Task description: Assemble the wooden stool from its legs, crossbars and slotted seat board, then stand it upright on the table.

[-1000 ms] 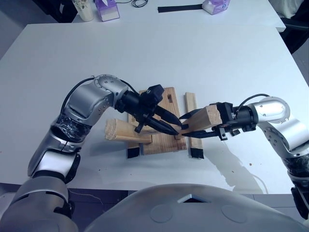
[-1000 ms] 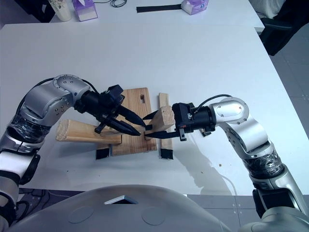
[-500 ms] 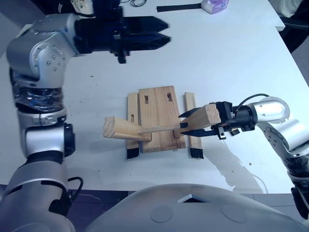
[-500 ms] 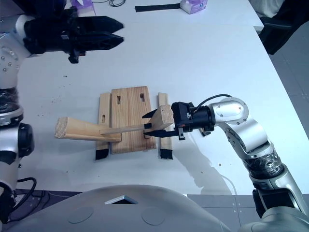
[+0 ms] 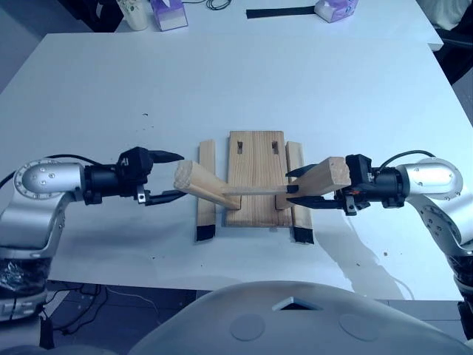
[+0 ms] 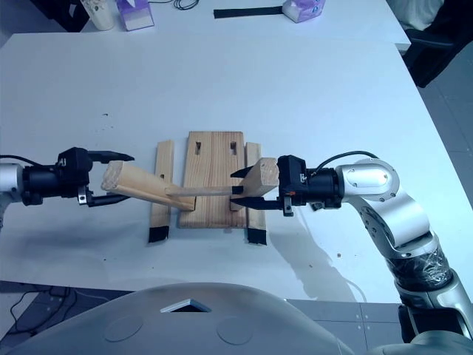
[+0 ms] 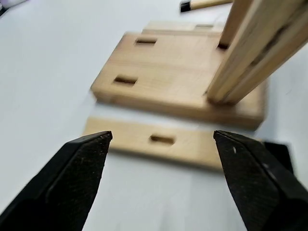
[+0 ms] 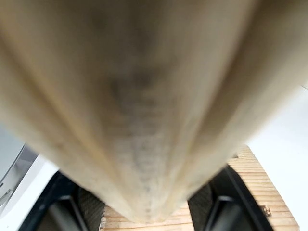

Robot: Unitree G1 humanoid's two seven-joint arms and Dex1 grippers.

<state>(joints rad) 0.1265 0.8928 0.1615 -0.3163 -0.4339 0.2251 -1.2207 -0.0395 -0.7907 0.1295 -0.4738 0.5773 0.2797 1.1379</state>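
Right fingers [image 5: 310,201] clamped the leg frame [image 5: 198,180] over the seat board [image 5: 255,159]; left fingers [image 5: 168,156] gaped beside its free end, slotted bars [image 5: 206,166] flanking.

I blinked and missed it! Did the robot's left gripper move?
Yes. The left gripper was over the seat board a second ago. Now it sits off the board's left side, open, near the leg frame end.

1 slotted seat board [image 5: 256,159], 2 slots showing. 2 flat slats [image 5: 206,185] [image 5: 298,181], at its 9 and 3 o'clock. 2 thick legs [image 5: 198,181] [image 5: 329,176]. 1 crossbar [image 5: 251,192]. At the table's [image 5: 332,89] 12 o'clock edge: 2 purple boxes [image 5: 168,13] [image 5: 336,9], 1 cup [image 5: 133,13], 1 black strip [image 5: 277,12].
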